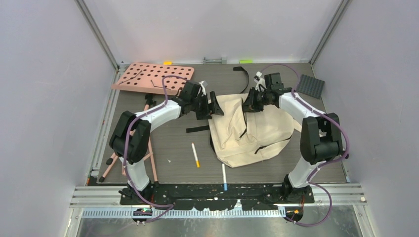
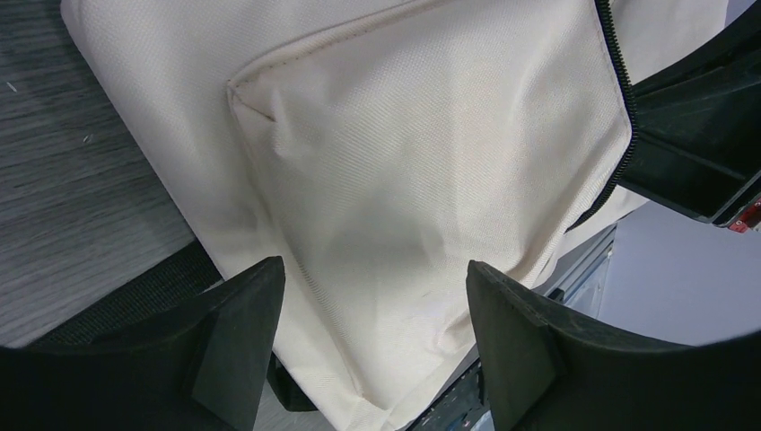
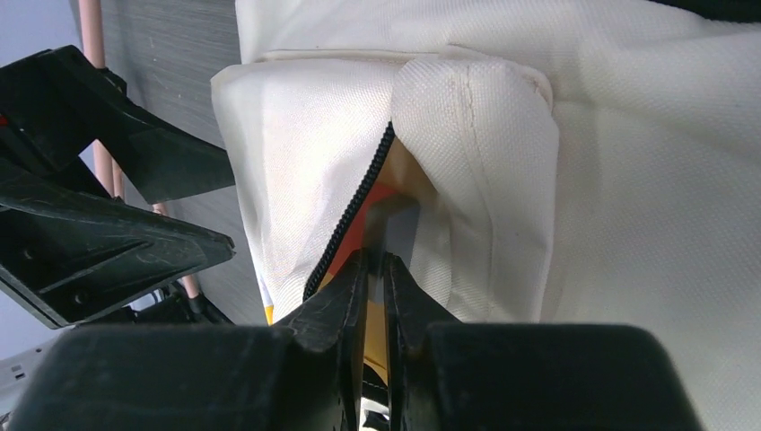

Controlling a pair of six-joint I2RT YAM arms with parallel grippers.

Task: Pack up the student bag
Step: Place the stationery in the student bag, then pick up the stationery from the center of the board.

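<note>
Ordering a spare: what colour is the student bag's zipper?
Black zipper on the cream student bag; clearest in the right wrist view.

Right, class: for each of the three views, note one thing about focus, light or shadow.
Top view: even, soft light; the bag is sharp, shadows faint. Left wrist view: cloth weave crisp, a soft shadow on it between the dark left fingers. Right wrist view: right fingers near black and blurred up close; the bright cloth nearly washed out.
</note>
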